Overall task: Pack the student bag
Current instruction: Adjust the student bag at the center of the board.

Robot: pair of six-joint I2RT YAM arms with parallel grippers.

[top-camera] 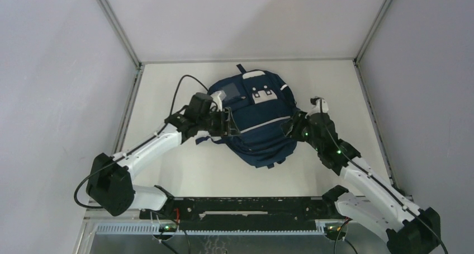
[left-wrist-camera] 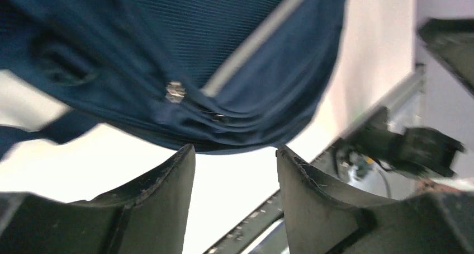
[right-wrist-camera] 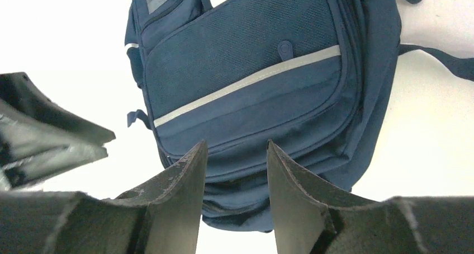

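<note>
The student bag (top-camera: 258, 122), a navy backpack with a pale stripe and white patches, lies flat in the middle of the white table. My left gripper (top-camera: 226, 123) stands at the bag's left edge; in the left wrist view the gripper (left-wrist-camera: 235, 150) is open, only bare table shows between its fingers, and the bag (left-wrist-camera: 223, 52) with its metal zip pullers (left-wrist-camera: 175, 92) lies just beyond the tips. At the bag's right edge is my right gripper (top-camera: 290, 128). It (right-wrist-camera: 235, 145) is open, and the bag's lower fabric (right-wrist-camera: 246, 86) shows behind the gap.
A black rail (top-camera: 246, 206) runs along the near edge between the arm bases. A black cable (top-camera: 183, 87) loops from the left arm over the table. Grey walls and metal posts enclose the table on three sides. A strap (right-wrist-camera: 441, 57) trails from the bag.
</note>
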